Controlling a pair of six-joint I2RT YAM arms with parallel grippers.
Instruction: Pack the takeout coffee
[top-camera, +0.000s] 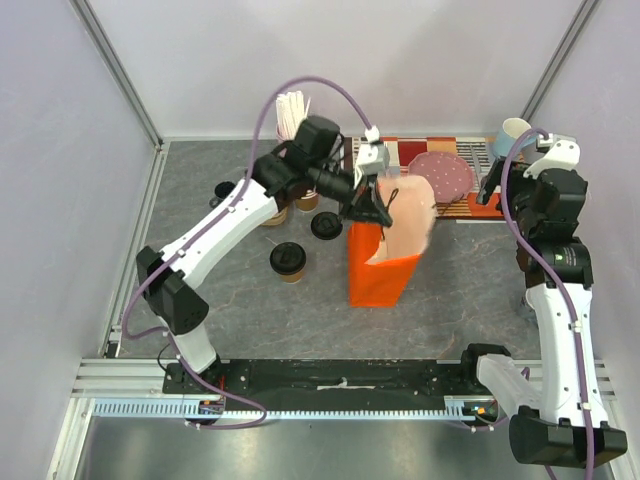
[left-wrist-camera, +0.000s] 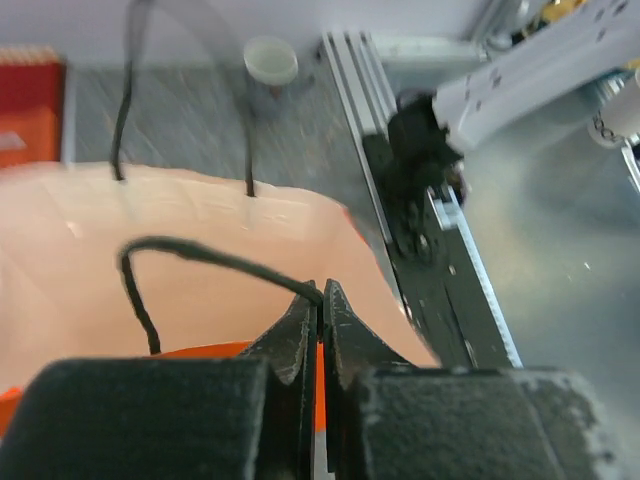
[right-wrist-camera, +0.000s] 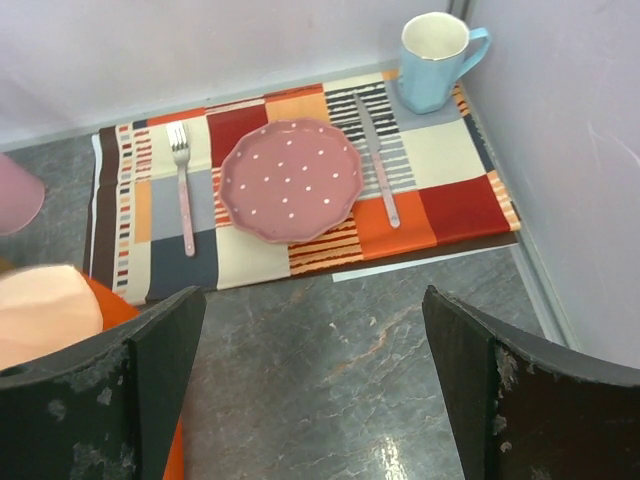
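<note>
- From above: grey marbled counter (top-camera: 250, 320), white walls (top-camera: 400, 60); the takeout coffee (top-camera: 288, 259) stands left of the orange bag (top-camera: 380, 268), apart from it.
- Left wrist: left end effector (left-wrist-camera: 321, 300) clamps the bag's black cord handle (left-wrist-camera: 200, 254).
- Right wrist: right end effector (right-wrist-camera: 310, 390) gapes empty; placemat (right-wrist-camera: 450, 195) and pink plate (right-wrist-camera: 290, 180) lie beyond.

Overhead view, two wrist close-ups, sharing orange bag (top-camera: 380, 275)

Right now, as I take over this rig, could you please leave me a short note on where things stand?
Left gripper: shut on the black cord handle of the orange bag, which stands on the table.
Right gripper: open, empty, above the table near the placemat.
Coffee cup: lidded, upright on the table left of the bag, untouched.
Done: bag handle gripped.
Left: pick up the cup, lower it into the bag.
</note>
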